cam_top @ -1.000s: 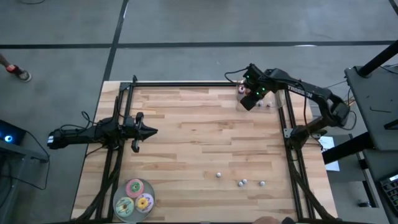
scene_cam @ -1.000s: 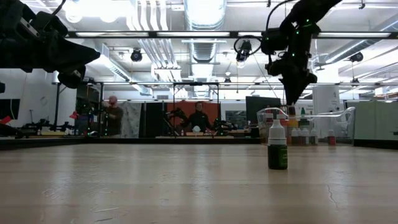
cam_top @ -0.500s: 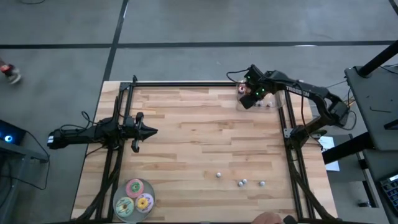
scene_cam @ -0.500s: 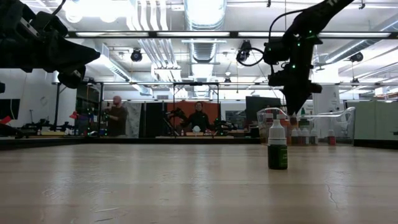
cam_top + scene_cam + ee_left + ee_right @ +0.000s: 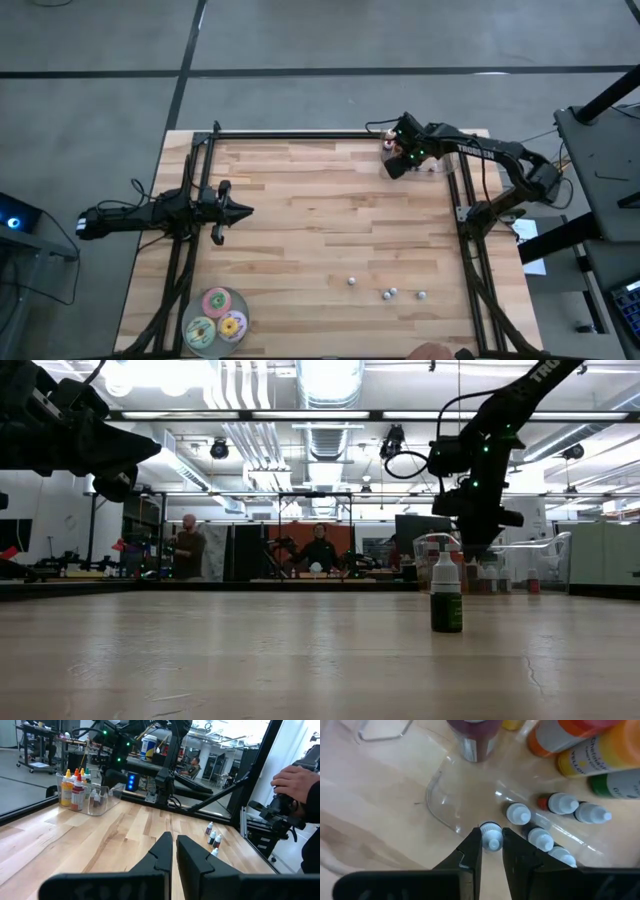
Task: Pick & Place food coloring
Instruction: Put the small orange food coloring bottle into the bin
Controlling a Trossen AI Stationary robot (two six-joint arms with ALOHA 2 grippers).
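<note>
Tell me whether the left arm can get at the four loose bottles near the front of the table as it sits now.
Probably yes. The left gripper, its fingers shut, waits over the left side of the table, and only bare wood shows between it and the four bottles. The right gripper is busy far off at the clear bin.

2 dark arms (image 5: 150, 214); green lights and white lettering on the right arm (image 5: 480, 152); black cables.

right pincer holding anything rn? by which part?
Yes: the right pincer is shut on a small food coloring bottle, gripped at its pale cap, inside the clear tray.
</note>
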